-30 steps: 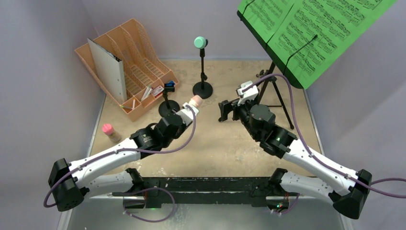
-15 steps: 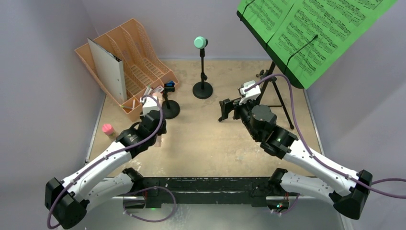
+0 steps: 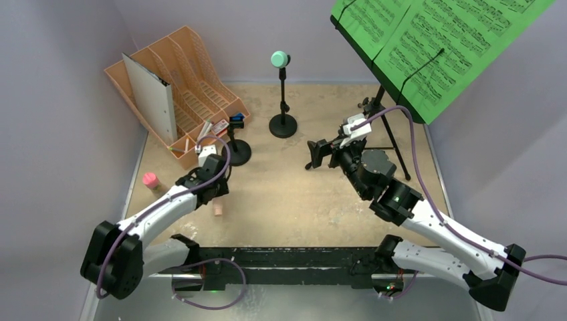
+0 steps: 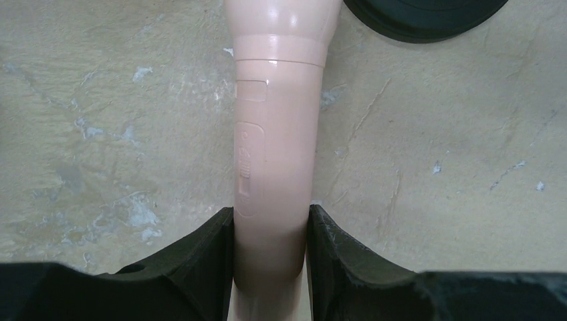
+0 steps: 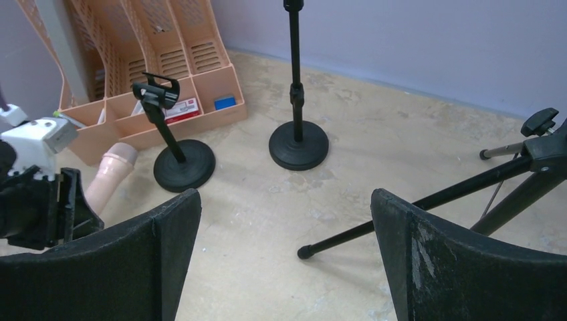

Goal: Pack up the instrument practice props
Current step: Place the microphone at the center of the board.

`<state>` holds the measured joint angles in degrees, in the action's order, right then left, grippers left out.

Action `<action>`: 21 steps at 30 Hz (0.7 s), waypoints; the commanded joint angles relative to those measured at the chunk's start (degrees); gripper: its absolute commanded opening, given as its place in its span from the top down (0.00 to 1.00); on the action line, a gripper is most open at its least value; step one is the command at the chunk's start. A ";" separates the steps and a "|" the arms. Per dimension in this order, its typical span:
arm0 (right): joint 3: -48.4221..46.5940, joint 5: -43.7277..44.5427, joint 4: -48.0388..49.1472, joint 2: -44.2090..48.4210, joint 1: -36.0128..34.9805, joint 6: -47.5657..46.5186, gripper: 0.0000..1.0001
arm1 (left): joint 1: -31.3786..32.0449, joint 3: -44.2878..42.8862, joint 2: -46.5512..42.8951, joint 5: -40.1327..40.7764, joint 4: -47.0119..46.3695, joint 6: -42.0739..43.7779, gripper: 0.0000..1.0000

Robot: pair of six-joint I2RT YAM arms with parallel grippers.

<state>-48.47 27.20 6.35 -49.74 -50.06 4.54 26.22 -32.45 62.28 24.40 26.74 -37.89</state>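
Observation:
My left gripper [image 3: 214, 194] [image 4: 271, 261] is shut on the handle of a pale pink toy microphone [image 4: 277, 134] [image 5: 110, 175], held tilted just above the table beside the short black clip pole [image 3: 235, 144] [image 5: 175, 150]. That pole's clip is empty. The teal microphone [image 3: 280, 59] sits on top of the taller pole [image 3: 283, 100] [image 5: 296, 87]. Green sheet-music pages [image 3: 441, 40] rest on the black tripod stand [image 3: 386, 127] [image 5: 461, 190] at the back right. My right gripper [image 3: 314, 155] [image 5: 284, 254] hangs open over one of the tripod's legs.
An orange slotted file rack [image 3: 194, 87] [image 5: 167, 73] with a grey binder [image 3: 150, 97] stands at the back left, close to the short pole. A small pink-topped object [image 3: 151, 181] lies near the table's left edge. Purple walls close in the back and sides.
My left arm has swung left and down from the table's middle, carrying the pink microphone to a spot by the short pole. The right arm has shifted only slightly.

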 commanded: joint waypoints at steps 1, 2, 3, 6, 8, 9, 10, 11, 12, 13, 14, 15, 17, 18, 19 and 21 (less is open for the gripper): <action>0.42 -0.76 2.47 1.17 0.19 1.22 0.01 | -1.89 -4.63 5.66 0.08 -2.78 4.96 0.98; 0.54 -0.75 2.57 1.26 0.15 1.18 0.01 | -2.35 -5.25 7.26 0.79 -2.64 6.08 0.97; 0.56 -0.77 2.69 1.28 0.19 1.18 0.01 | -2.72 -5.60 8.45 0.99 -2.66 7.08 0.96; 0.55 -0.79 2.54 1.18 0.15 1.09 0.01 | -4.35 -6.65 11.36 1.39 -2.92 9.69 0.94; 0.64 -0.74 2.57 1.16 0.15 1.09 0.01 | -6.05 -7.01 12.35 0.78 -3.67 10.79 0.94; 0.69 -0.76 2.68 1.10 0.19 1.09 0.01 | -6.83 -7.20 12.76 -0.03 -4.24 11.56 0.94; 0.74 -0.91 2.82 0.96 0.19 1.09 0.01 | -7.55 -7.50 13.43 -0.46 -4.42 12.09 0.93; 0.74 -1.06 2.87 0.85 0.16 1.09 0.01 | -8.23 -7.74 14.00 -0.88 -4.77 12.58 0.92; 0.68 -1.09 2.88 0.61 0.17 1.09 0.01 | -9.01 -7.94 14.63 -1.52 -5.13 13.16 0.91; 0.66 -1.11 2.88 0.46 0.14 1.11 0.01 | -9.75 -8.16 15.35 -2.20 -5.41 13.70 0.90; 0.61 -1.18 2.84 0.30 0.14 1.07 0.01 | -10.45 -8.49 16.01 -2.77 -5.65 14.26 0.89; 0.57 -1.26 2.75 0.24 0.14 0.94 0.01 | -11.07 -8.82 16.72 -3.12 -5.85 14.77 0.88; 0.67 -1.16 2.75 0.44 0.14 0.91 0.01 | -12.04 -9.66 18.08 -3.68 -5.84 15.67 0.83; 0.80 -1.13 2.90 0.64 0.14 0.91 0.01 | -12.40 -10.06 18.66 -3.93 -5.72 15.99 0.80; 0.88 -1.15 3.00 0.78 0.14 0.87 0.01 | -12.68 -10.39 19.08 -4.05 -5.58 16.29 0.77; 1.09 -1.10 3.18 0.95 0.19 0.77 0.01 | -13.09 -10.70 19.53 -4.41 -5.38 16.46 0.71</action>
<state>-48.21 25.96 6.48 -49.47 -50.06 4.54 14.92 -40.10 81.08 19.51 24.43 -23.33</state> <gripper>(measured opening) 0.987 0.402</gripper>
